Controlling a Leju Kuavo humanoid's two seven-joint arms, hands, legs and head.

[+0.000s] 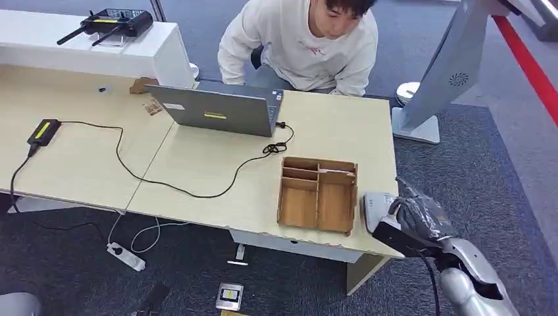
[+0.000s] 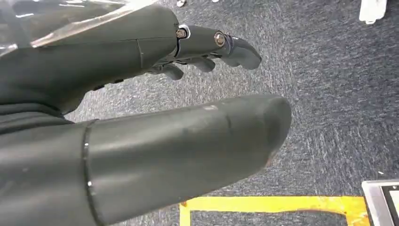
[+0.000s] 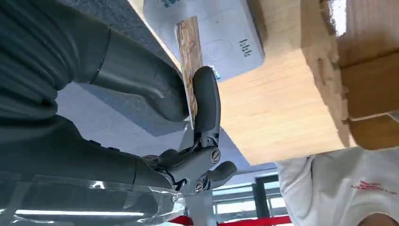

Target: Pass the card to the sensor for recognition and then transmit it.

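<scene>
Right hand (image 3: 155, 94) pinches card (image 3: 189, 56) over sensor (image 3: 221, 40) | left hand (image 2: 155, 117) open | wooden tray (image 1: 318, 195): nothing inside

Card (image 3: 189, 56): mottled brown, wood-like pattern. Sensor (image 3: 214, 37): pale grey-white with dark markings. Right hand (image 3: 155, 103): dark grey thumb and fingers. Left hand (image 2: 141, 117): dark grey. Table (image 1: 197, 164): light wood tone. Compartment box (image 1: 318, 195): brown cardboard. Laptop (image 1: 220, 110): grey with a yellow label. Cable (image 1: 184, 187): black. Carpet (image 2: 329, 94): dark blue-grey, with a yellow floor marking (image 2: 273, 205). Person's top (image 1: 296, 46): white.
</scene>
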